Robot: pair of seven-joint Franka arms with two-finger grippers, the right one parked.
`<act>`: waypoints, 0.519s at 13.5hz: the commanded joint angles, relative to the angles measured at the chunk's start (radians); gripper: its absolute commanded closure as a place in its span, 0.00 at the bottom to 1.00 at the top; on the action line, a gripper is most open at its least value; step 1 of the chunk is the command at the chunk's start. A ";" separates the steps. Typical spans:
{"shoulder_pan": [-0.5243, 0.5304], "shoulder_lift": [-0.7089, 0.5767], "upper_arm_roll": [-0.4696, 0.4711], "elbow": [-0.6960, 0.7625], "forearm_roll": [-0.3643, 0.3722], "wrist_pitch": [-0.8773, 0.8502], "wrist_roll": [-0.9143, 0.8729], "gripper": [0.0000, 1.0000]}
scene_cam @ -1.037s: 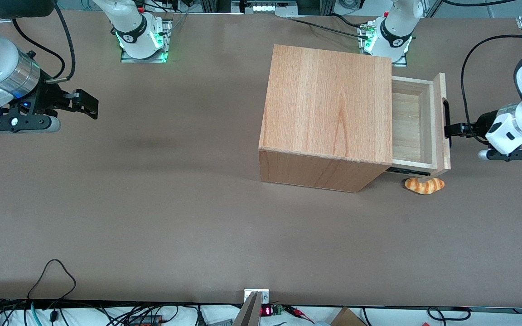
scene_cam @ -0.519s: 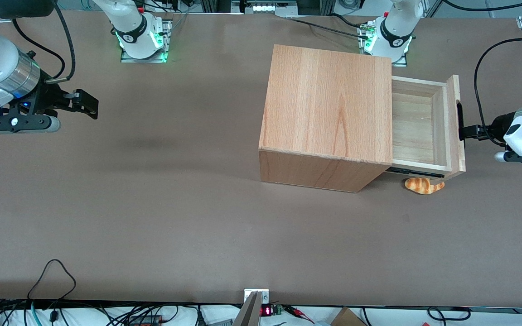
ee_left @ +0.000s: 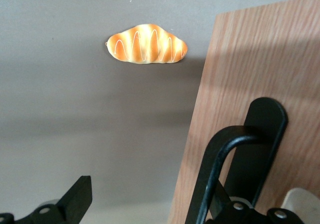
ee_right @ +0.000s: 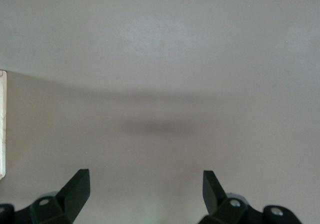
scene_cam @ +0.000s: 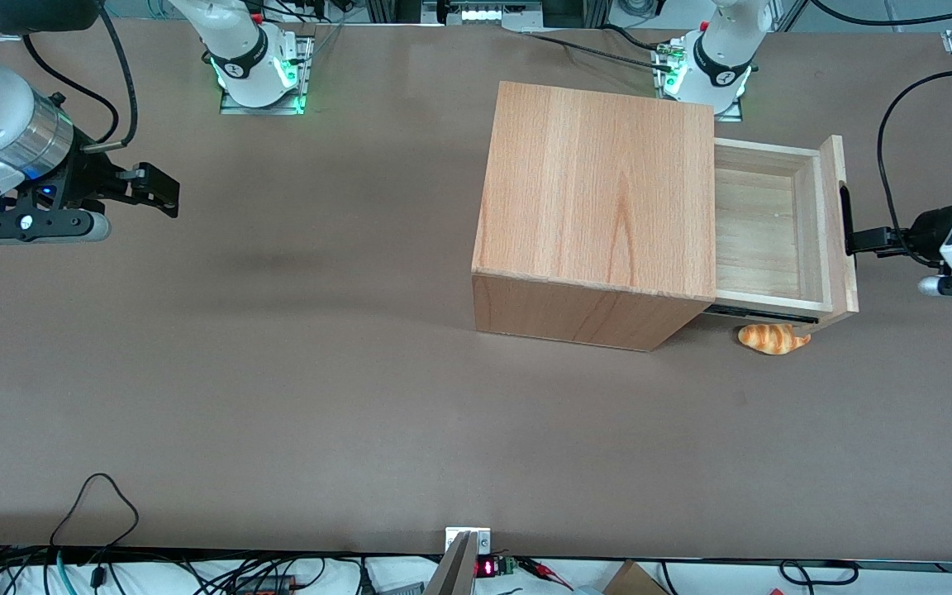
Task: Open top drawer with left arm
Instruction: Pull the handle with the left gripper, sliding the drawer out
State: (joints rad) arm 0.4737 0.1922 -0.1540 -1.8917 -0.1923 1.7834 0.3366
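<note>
Top drawer [scene_cam: 765, 227] pulled well out of wooden cabinet [scene_cam: 600, 190], toward working arm's end of table [scene_cam: 319, 397]; tray inside bare. Black bar handle [scene_cam: 845, 216] on front panel. Left arm's gripper [scene_cam: 863, 240] at handle, fingers spread wide, one hooked inside bar. Croissant toy [scene_cam: 773, 338] on table under drawer's near corner.

Non-task items on the brown table [scene_cam: 278, 372].
1 toy croissant [scene_cam: 773, 338], orange with pale stripes, lies flat on the table toward the working arm's end; 1 loose black cable loop [scene_cam: 96, 504] rests at the table edge nearest the front camera, toward the parked arm's end.
</note>
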 commanded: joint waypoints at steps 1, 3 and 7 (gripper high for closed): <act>0.026 0.021 -0.009 0.065 -0.044 -0.062 0.045 0.00; 0.037 0.021 -0.009 0.094 -0.065 -0.099 0.047 0.00; 0.037 0.016 -0.009 0.207 -0.070 -0.205 0.064 0.00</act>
State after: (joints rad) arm 0.4990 0.1947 -0.1546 -1.7753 -0.2404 1.6541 0.3662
